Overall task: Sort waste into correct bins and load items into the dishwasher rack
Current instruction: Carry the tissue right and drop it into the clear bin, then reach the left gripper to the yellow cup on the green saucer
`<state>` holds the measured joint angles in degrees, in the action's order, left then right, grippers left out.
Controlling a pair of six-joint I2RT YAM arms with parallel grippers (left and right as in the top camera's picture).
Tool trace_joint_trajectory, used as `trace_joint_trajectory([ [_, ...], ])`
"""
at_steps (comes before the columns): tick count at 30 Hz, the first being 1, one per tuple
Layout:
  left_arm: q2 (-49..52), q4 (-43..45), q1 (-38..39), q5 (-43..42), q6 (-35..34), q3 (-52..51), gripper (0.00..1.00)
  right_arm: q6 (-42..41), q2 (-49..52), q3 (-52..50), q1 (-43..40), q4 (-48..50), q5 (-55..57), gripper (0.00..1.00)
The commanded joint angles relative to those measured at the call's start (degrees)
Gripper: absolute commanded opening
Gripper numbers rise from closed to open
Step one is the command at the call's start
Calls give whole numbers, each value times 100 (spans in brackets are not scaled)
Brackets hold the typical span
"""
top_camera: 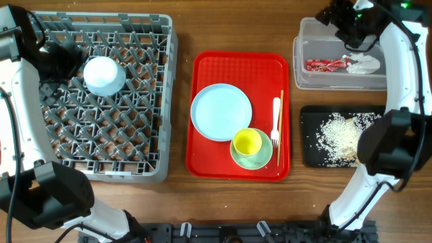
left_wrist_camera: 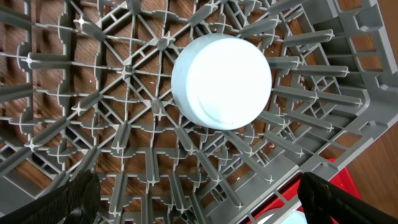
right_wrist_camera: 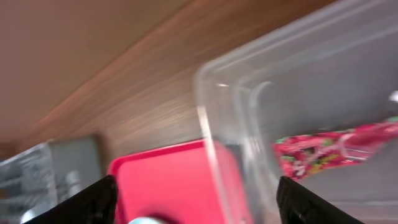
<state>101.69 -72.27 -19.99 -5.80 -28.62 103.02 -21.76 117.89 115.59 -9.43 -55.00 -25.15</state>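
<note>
Since the pale blue bowl (top_camera: 103,74) sits upside down in the dishwasher rack (top_camera: 162,101), left of the red tray (top_camera: 202,67), next is prob. the plate (top_camera: 221,111) on the tray's left half, nearer the L gripper (left_wrist_camera: 202,202): jaws wide, empty. R gripper (right_wrist_camera: 205,204), also wide & empty, hangs over the clear tub (top_camera: 300,54) right of the tray; snack wrapper (right_wrist_camera: 323,149) inside, print unreadable. Fork (top_camera: 275,121) & chopsticks (top_camera: 281,128) run parallel to tray's right edge.
</note>
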Motion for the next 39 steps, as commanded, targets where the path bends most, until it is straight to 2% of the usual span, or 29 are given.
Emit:
trace_joint_trajectory([
  [1, 31, -94, -11, -424, -13, -7, 100, -37, -890, 24, -28, 103, 269, 100],
  [2, 33, -109, 2, -793, 81, -7, 100, -186, -1014, 24, -52, 96, 612, 100],
  [6, 33, -59, 415, -2468, 1394, -7, 100, -262, -1322, 24, -94, 87, 1294, 100],
  [9, 33, -55, 1108, -2524, 1475, -7, 100, -267, -1305, 22, -94, 94, 1779, 100],
  [13, 46, 365, 2326, -2070, 1469, -7, 100, -750, -1305, 22, -177, 142, 2708, 100],
  [16, 173, 782, 3171, -1073, 953, -7, 100, -979, -1305, 22, -350, 136, 3211, 100],
  [18, 385, 1001, 3696, -509, 693, -7, 98, -970, -1298, 22, -452, 120, 3375, 100],
  [23, 1021, 1294, 4529, 146, 702, -7, 91, -975, -1298, 22, -490, 74, 3392, 100],
  [25, 1268, 1416, 4717, 140, 695, -7, 77, -975, -1298, 22, -490, 76, 3392, 100],
  [26, 1357, 1464, 4793, 140, 695, -7, 75, -977, -1298, 22, -490, 76, 3392, 100],
  [31, 1574, 1617, 5066, 142, 699, -7, 75, -977, -1298, 22, -490, 76, 3392, 100],
  [33, 1574, 1652, 5086, 140, 695, -7, 79, -977, -1298, 22, -490, 76, 3392, 100],
  [35, 1563, 1652, 5080, 118, 693, -4, 78, -977, -1298, 22, -490, 76, 3392, 100],
  [39, 1128, 1497, 5047, -214, 695, 11, 78, -1290, -1298, 22, -490, 120, 3392, 100],
])
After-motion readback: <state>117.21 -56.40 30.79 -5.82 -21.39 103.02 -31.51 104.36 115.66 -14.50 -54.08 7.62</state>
